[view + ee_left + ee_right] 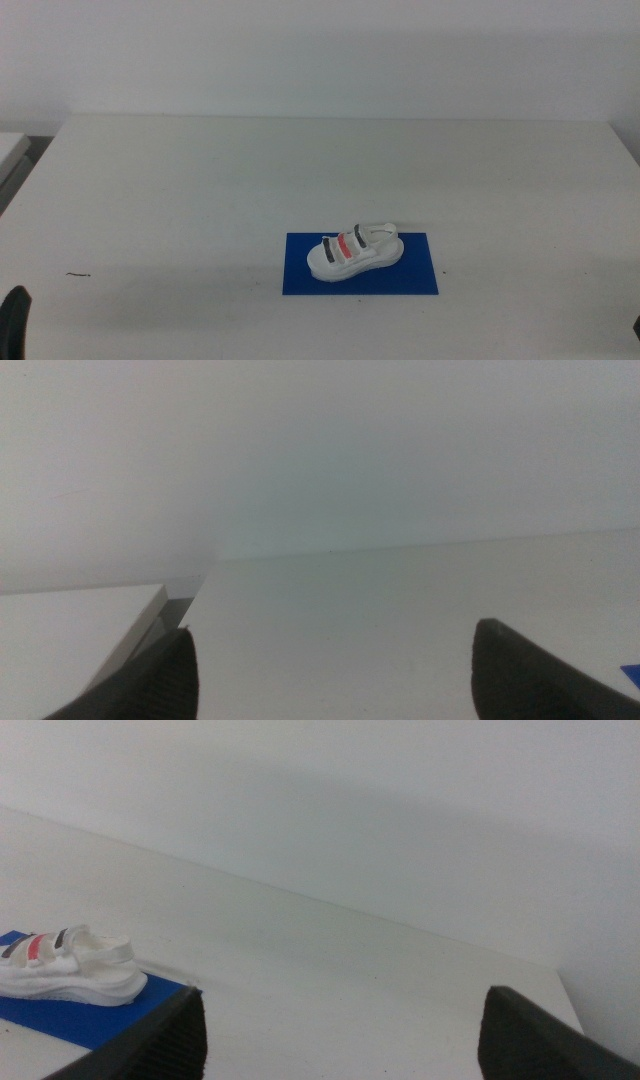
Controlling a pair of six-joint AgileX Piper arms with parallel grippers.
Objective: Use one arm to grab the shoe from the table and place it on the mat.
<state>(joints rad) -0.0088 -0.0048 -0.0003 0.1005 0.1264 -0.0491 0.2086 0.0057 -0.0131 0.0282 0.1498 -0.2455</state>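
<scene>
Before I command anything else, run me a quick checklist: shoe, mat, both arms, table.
1. Shoe on the mat: ok, it lies wholly within the blue rectangle in the middle view.
2. Shoe upright, sole down, straps up: ok.
3. Left gripper free: ok, fingers apart, only bare table between them.
4. Right gripper free: ok, fingers apart, nothing between them, shoe well off to one side.
5. Arms pulled back from the mat: ok, only dark parts at the middle view's bottom-left and bottom-right edges.
6. Mat flat: ok, no lifted corner seen.
</scene>
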